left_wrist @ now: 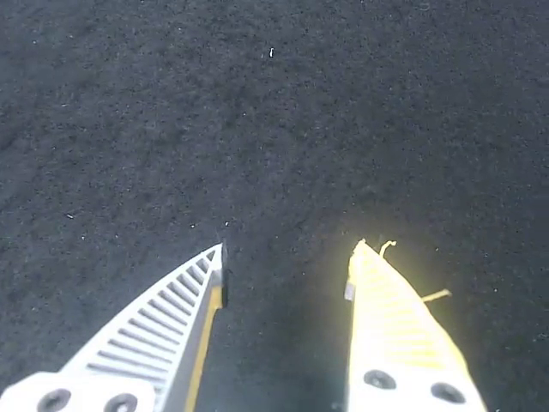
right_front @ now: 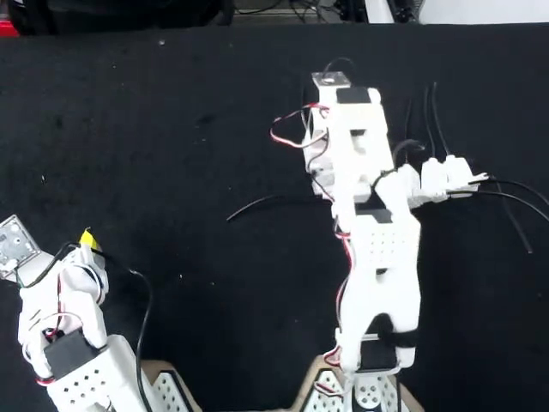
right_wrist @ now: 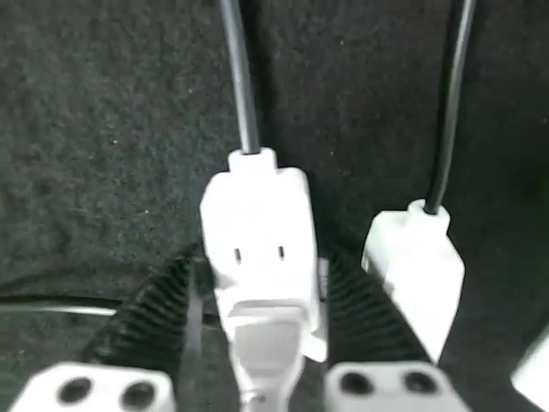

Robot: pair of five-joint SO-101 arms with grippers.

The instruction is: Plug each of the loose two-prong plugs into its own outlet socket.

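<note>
Your right gripper [right_wrist: 257, 266] has its black ribbed fingers [right_wrist: 159, 313] opening around a white plug [right_wrist: 266, 339]. The plug's nose sits right against the face of a white socket [right_wrist: 256, 219], just under its two slots. The view there is tight, so I can't tell whether the prongs have entered the slots or are only resting on the face.

That is your main risk. The socket lies loose on the black cloth [right_wrist: 77, 129], held only by its own cable [right_wrist: 240, 77]. If the prongs are off-line and you push, it will probably slide or swivel away instead of seating. A tilted plug could also jam one prong and bend it.

Watch the neighbouring white body [right_wrist: 416, 262] too. It lies just beside the pair, and one finger could nudge it or snag its lead as you press.

In the high view the white cluster [right_front: 437, 176] sits at about 3 o'clock from the table's middle, with several dark leads fanning toward 1 and 3 o'clock. Dragging one of those could pull the others out of place.

Your left gripper [left_wrist: 290, 249] hangs parted and empty over bare cloth at about 8 o'clock, well apart from the cluster. As it stands, nothing braces the socket.
</note>
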